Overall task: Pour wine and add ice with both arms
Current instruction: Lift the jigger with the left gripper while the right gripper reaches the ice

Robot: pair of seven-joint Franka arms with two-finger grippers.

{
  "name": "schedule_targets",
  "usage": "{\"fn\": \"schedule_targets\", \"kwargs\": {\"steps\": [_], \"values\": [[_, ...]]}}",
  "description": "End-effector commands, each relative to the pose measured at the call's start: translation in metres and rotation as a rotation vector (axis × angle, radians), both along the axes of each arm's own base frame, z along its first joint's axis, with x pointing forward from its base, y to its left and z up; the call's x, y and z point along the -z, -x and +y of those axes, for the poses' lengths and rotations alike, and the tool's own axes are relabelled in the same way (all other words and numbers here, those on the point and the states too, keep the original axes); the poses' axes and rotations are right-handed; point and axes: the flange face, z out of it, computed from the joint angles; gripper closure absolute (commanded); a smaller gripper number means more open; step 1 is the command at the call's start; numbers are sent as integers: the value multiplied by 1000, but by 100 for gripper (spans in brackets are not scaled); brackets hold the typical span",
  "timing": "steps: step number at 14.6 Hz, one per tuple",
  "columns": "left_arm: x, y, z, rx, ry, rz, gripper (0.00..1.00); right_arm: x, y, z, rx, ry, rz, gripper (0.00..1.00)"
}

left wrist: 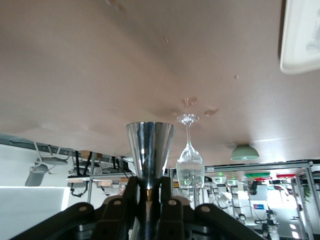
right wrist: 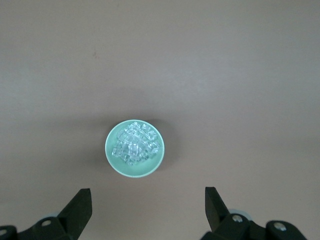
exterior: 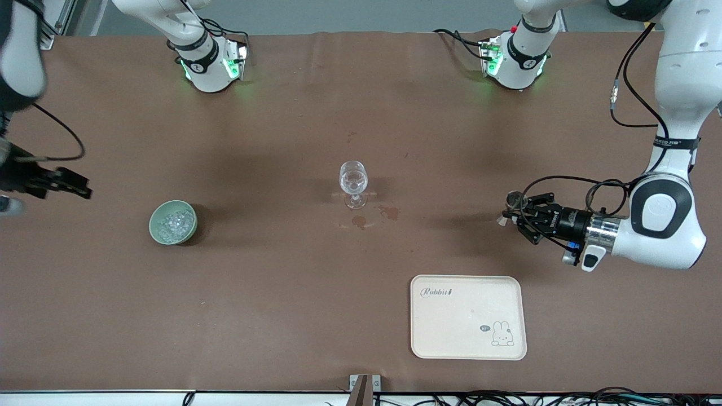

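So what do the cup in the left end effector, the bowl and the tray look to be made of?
The cup looks like polished metal: silvery, mirror-like streaks. The bowl looks like glazed ceramic, possibly plastic: smooth, pale green. The tray looks like matte cream plastic or melamine, with a printed rabbit and rounded corners.

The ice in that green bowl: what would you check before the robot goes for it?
1. Ice heaped in the bowl: ok.
2. Right gripper open, high over the table at the right arm's end, bowl in its view: ok.
3. Glass upright mid-table, some clear liquid inside: ok.
4. Left gripper shut on a metal cup, held off to the side of the glass: ok.
5. Cup emptied: cannot tell.
6. Table dry: not ok, stains by the glass foot.
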Motion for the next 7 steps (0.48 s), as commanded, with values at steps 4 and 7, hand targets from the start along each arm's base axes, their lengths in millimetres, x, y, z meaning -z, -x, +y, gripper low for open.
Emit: {"fn": "schedule_targets", "kwargs": {"steps": [4,7], "values": [[-55,15,-93,30,-111,6,100,129,19,13,-16,3,22,0],[-75,26,-160,12,-181,-8,100,180,31,20,42,14,-13,1]]}}
